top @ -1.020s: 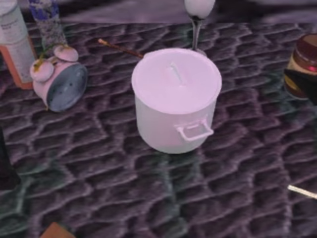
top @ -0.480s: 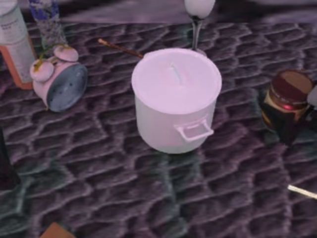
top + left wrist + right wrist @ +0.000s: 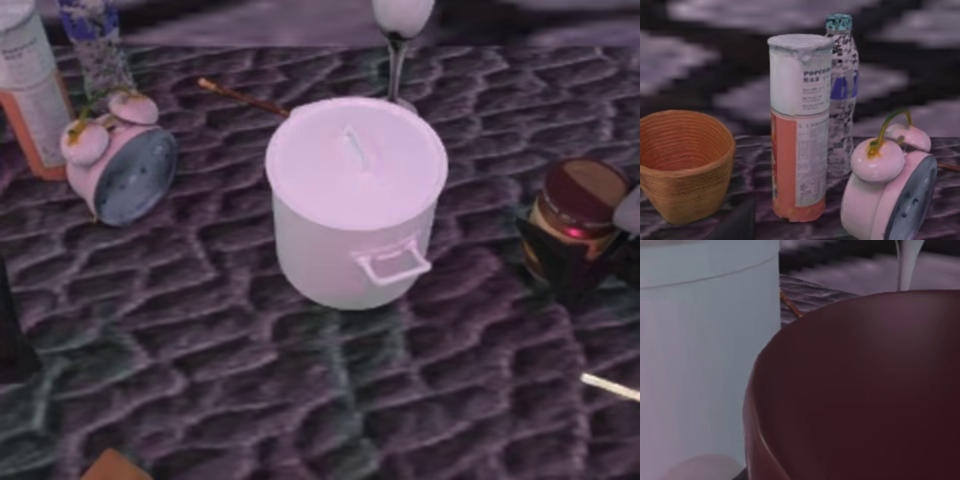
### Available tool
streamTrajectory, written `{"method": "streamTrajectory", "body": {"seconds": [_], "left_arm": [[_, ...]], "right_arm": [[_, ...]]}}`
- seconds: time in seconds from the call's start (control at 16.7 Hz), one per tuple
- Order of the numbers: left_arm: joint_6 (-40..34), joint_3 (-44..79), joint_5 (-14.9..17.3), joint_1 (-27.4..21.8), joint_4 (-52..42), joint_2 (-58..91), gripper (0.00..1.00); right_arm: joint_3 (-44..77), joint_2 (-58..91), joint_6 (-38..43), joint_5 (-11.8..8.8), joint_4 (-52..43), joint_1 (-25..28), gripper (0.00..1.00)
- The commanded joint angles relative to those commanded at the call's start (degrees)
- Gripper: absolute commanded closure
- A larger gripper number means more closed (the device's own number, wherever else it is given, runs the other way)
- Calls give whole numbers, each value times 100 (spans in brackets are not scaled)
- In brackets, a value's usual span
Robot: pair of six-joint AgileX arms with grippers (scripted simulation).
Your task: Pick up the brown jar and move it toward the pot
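The tabletop [image 3: 200, 360] is covered in a dark purple wavy pattern. At its middle stands the pot [image 3: 350, 205], large, white with a pink tint, its flat lid on and a loop handle on the side facing the near edge. In the right wrist view the pot's pale wall [image 3: 705, 355] fills one side of the picture.

On the top view's left stands a tall white-and-orange bottle [image 3: 28, 90], with a clear patterned bottle [image 3: 95, 45] close by it. The left wrist view shows both upright, the white-and-orange bottle [image 3: 800, 125] in front of the clear one [image 3: 842, 95], and a woven basket [image 3: 682, 167] on the other side of it.

Near them lies a pink alarm clock [image 3: 118, 160], tilted, with two bells on top. Behind the pot rises a stemmed glass [image 3: 400, 30], and a thin brown stick [image 3: 240, 95] lies near the pot's far-left side.

The brown jar [image 3: 578, 215] is to the right of the pot, near it but apart. The right hand [image 3: 580, 255] holds it, dark fingers closed around its lower body. Its maroon lid [image 3: 860, 390] looms large in the right wrist view.

The left arm stays parked at the tabletop's left edge; I cannot tell the state of its hand.
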Motion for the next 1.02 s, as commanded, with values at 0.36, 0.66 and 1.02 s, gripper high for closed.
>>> {"method": "streamTrajectory", "body": {"seconds": [0.36,0.66,1.02], "left_arm": [[0,0,0,0,0,0,0],[0,0,0,0,0,0,0],[0,0,0,0,0,0,0]], "right_arm": [[568,606,44,371,86,359,100],[860,943,70,565,108,569,100],[860,943,70,565,108,569,70]]}}
